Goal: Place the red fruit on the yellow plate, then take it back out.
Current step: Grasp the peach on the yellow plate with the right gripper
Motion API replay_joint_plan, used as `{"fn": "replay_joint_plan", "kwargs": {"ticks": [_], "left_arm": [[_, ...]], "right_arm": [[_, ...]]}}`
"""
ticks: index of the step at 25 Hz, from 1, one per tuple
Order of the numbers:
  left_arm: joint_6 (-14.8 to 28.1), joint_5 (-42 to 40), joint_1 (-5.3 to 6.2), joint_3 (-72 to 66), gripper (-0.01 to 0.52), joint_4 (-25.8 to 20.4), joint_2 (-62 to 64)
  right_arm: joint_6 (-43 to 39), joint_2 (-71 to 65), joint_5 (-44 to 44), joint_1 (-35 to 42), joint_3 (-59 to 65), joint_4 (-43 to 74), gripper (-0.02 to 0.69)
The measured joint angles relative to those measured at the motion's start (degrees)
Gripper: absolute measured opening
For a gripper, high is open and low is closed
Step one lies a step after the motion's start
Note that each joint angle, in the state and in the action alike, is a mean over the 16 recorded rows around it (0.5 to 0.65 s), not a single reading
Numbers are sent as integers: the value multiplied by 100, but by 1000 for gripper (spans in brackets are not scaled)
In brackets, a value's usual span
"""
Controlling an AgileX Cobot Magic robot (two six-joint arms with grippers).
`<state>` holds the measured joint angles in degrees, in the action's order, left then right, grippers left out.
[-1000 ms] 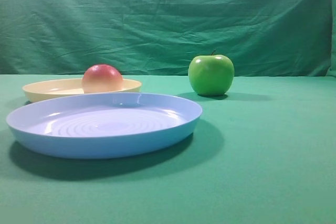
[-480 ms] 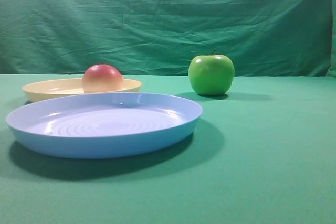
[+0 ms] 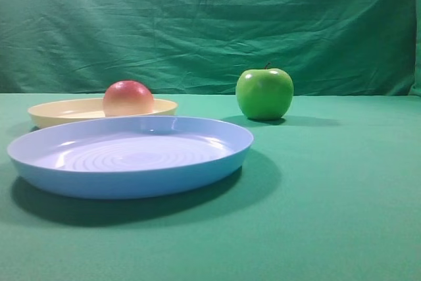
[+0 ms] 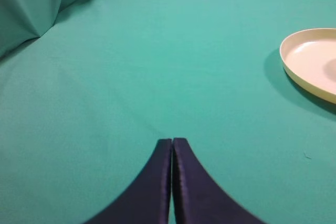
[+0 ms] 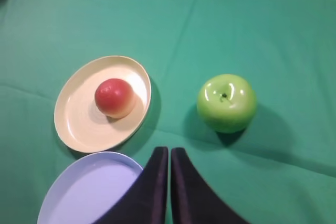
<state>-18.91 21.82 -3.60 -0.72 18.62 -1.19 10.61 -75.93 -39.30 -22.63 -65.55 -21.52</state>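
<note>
The red fruit [image 3: 127, 98] [image 5: 114, 97] rests inside the yellow plate [image 3: 52, 111] [image 5: 79, 119], toward its right side. In the right wrist view my right gripper [image 5: 169, 149] is shut and empty, hanging above the cloth between the plates and the green apple, well short of the fruit. My left gripper [image 4: 172, 140] is shut with nothing in it, over bare green cloth; the yellow plate's rim [image 4: 294, 66] shows at the right edge of that view. Neither gripper appears in the exterior view.
A larger light-blue plate [image 3: 131, 182] [image 5: 63, 198] lies in front of the yellow one, nearly touching it. A glossy green apple [image 3: 264, 93] [image 5: 227, 102] stands to the right. Green cloth covers the table and hangs as a backdrop.
</note>
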Motion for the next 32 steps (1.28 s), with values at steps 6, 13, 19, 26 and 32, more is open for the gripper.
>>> {"fn": "replay_joint_plan", "kwargs": {"ticks": [6,13,19,26,32], "left_arm": [[0,0,0,0,0,0,0],[0,0,0,0,0,0,0],[0,0,0,0,0,0,0],[0,0,0,0,0,0,0],[0,0,0,0,0,0,0]], "right_arm": [[425,-642,-141,-204,-403,-100,0],[857,-1914,-661,-664,-1547,99,0],[941,-3155,-1025,-1086,-2903,434,3],[1083,-4364,-1122,-1401,-4180,651,108],[1228,-5053,-840,-1551,-4704,736,342]]}}
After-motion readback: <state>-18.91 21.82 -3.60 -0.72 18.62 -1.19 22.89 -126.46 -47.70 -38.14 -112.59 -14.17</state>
